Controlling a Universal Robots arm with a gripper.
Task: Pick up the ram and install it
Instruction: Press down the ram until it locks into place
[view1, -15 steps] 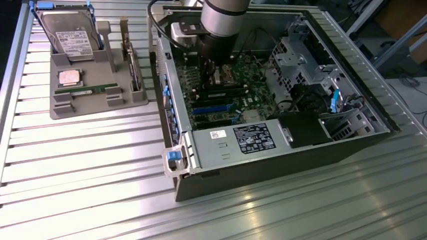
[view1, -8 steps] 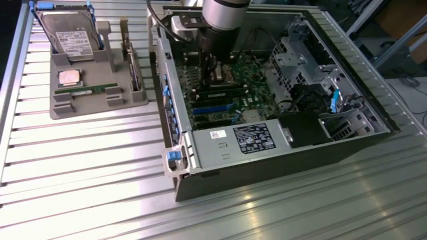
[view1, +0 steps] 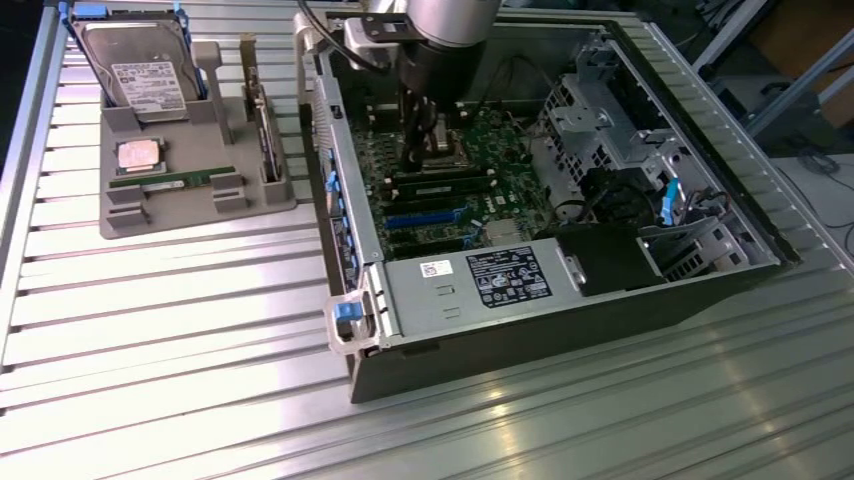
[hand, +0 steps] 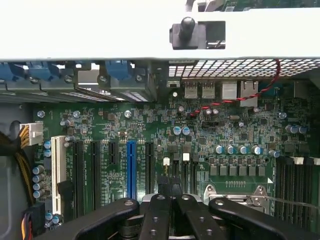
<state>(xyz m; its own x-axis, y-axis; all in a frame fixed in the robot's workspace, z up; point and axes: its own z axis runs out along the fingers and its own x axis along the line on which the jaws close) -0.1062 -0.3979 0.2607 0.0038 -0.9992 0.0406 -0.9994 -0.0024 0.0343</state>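
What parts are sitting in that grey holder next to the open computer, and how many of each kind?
Hard drive: 1
Square processor chip: 1
Green ram stick: 1
Expansion card: 1
Total: 4

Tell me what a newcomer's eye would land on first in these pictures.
First the open computer case lying on the ribbed metal table, with the arm reaching down so its shut gripper sits over the green motherboard. Next, at the exterior view's left, a grey holder carrying a hard drive, a square processor chip and the ram, lying in its slot.
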